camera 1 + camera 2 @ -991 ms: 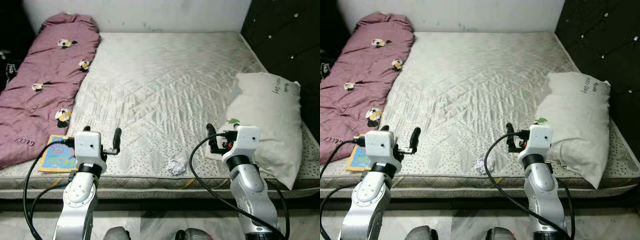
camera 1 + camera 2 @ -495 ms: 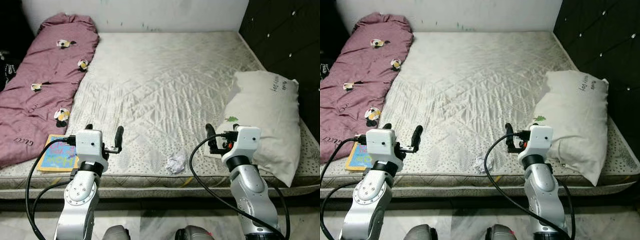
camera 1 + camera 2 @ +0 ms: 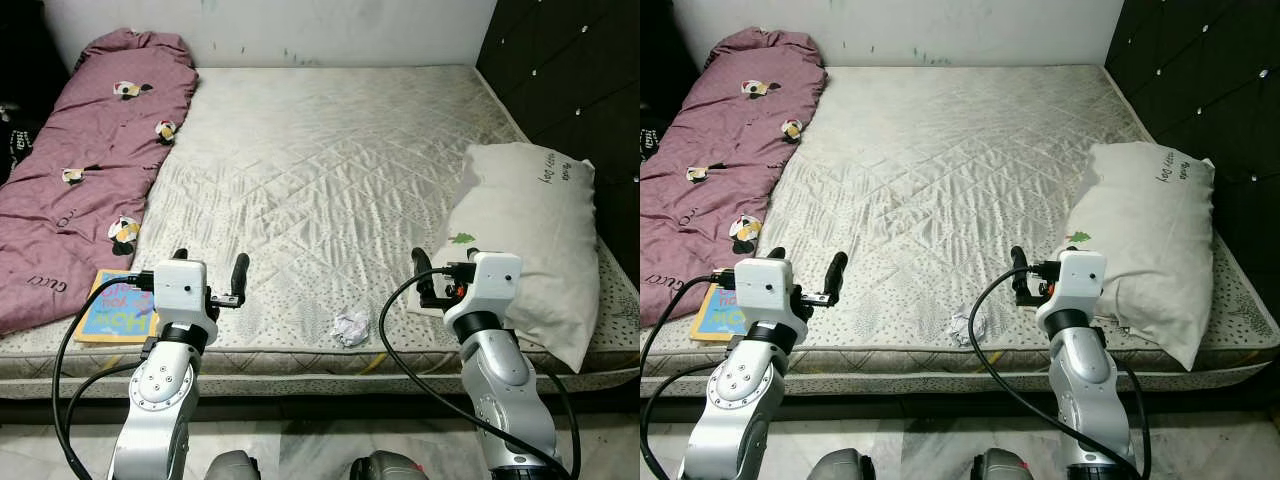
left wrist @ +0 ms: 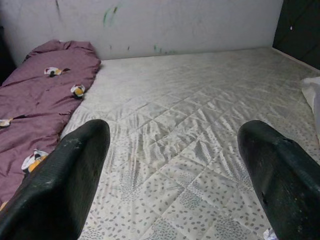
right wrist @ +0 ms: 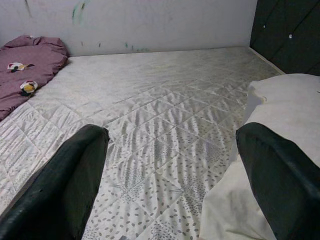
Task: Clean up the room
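Lying between both grippers' spread jaws, crumpled paper (image 3: 351,328) on mattress (image 3: 330,170).

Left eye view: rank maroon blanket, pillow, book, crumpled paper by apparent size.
Largest to smallest as they look there:
1. maroon blanket
2. pillow
3. book, partly hidden behind the left gripper
4. crumpled paper
The blanket reaches farther from the camera, yet looks biggest.
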Available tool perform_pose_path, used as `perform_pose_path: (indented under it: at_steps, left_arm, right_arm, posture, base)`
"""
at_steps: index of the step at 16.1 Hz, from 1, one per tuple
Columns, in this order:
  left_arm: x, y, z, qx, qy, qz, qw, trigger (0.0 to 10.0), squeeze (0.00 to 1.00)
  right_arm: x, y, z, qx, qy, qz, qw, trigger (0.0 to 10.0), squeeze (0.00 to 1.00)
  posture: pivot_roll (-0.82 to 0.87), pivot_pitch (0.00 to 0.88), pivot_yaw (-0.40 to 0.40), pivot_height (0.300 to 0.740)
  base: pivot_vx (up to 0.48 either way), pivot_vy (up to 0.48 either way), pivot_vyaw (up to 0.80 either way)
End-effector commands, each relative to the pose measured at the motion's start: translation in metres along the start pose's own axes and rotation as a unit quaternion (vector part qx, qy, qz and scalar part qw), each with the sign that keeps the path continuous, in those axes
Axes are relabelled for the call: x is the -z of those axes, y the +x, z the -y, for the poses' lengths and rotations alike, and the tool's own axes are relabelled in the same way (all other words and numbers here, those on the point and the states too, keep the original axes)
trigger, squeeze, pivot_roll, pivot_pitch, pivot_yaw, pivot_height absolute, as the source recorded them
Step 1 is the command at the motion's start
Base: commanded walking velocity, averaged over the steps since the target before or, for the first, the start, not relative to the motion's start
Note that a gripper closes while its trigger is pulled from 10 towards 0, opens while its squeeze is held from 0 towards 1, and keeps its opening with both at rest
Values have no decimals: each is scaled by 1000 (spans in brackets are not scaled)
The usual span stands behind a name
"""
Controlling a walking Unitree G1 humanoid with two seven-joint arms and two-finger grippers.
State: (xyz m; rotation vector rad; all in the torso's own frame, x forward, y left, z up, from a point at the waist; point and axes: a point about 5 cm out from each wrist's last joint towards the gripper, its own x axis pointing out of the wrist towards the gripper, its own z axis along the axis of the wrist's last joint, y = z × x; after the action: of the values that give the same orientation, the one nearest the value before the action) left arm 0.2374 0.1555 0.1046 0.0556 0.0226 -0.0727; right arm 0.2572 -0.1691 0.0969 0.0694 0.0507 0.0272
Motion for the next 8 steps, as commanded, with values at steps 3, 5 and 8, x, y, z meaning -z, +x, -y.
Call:
perform_pose_path:
  at_steps: [3, 5, 8]
  left_arm:
    - [2, 2, 2, 8, 2, -8, 1000, 10000, 0]
    - [2, 2, 2, 9, 2, -8, 1000, 10000, 0]
    - [2, 2, 3, 10, 3, -8, 1000, 10000, 0]
  right_arm:
    - [0, 0, 0, 1, 2, 0, 1000, 10000, 0]
    - [0, -1, 0, 0, 2, 0, 1000, 10000, 0]
    - [0, -1, 0, 0, 4, 0, 1000, 10000, 0]
  posture:
    - [13, 34, 8, 656]
    - [11, 33, 8, 636]
    - [11, 36, 6, 592]
  base:
    - [0, 0, 0]
    - [0, 0, 0]
    - [0, 0, 0]
